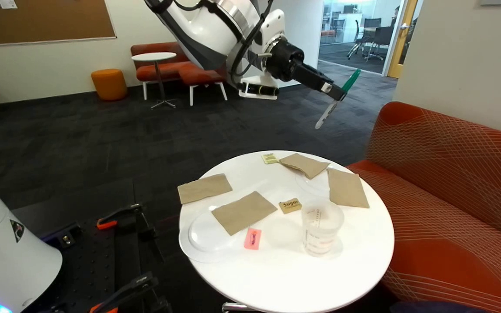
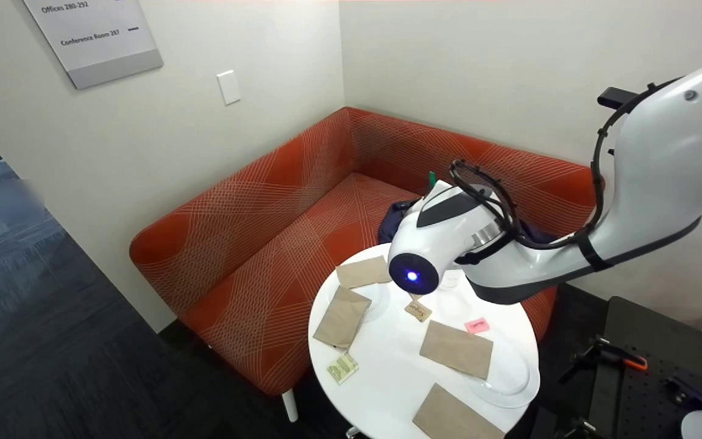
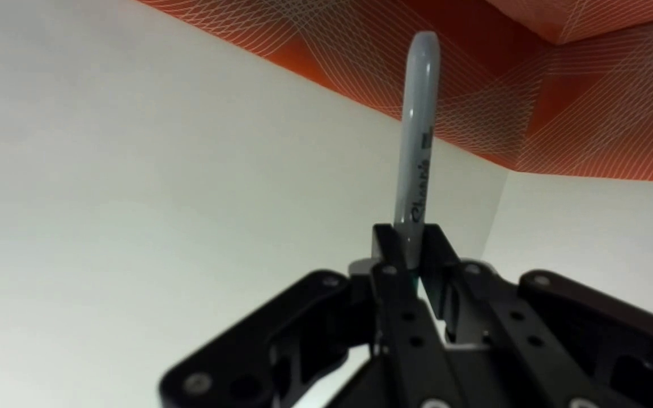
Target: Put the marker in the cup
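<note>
Jaws: pinching marker (image 3: 416, 141) | arm (image 2: 543, 271), in an exterior view: hiding jaws, most of marker and cup (image 2: 450, 279)

Red sofa (image 1: 455, 204) (patterned), orange stool (image 1: 109, 85).

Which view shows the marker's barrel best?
Wrist view: the marker's barrel is large, its Sharpie lettering readable. In an exterior view it slants below the gripper, lettering illegible; the arm hides it in an exterior view, only the green end showing.
</note>
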You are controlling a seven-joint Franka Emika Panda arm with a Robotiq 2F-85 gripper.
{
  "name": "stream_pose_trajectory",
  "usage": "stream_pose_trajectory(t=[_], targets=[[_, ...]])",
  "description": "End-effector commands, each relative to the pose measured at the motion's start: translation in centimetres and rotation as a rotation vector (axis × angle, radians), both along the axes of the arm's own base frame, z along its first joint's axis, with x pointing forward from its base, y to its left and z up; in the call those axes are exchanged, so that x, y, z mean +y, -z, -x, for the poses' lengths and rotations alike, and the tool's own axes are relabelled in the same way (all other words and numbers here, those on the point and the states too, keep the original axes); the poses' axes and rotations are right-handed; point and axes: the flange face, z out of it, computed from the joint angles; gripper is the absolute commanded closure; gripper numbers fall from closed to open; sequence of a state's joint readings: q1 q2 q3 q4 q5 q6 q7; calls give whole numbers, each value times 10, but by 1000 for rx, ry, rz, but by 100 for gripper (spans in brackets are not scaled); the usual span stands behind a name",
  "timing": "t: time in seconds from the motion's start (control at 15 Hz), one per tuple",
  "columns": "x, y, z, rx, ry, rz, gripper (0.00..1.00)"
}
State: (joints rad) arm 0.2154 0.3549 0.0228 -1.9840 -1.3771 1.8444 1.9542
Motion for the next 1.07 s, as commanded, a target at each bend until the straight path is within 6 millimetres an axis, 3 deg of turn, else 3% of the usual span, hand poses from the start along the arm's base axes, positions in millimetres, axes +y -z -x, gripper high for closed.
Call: stream_pose_trajectory(t=[0.0, 0.67, 0.73, 1.0], targets=[[-3, 2, -3, -99, 98, 39, 96], [-32, 33, 5, -226, 323, 117, 96], [-27, 31, 9, -202, 268, 105, 85], [-32, 38, 8, -204, 288, 114, 85]])
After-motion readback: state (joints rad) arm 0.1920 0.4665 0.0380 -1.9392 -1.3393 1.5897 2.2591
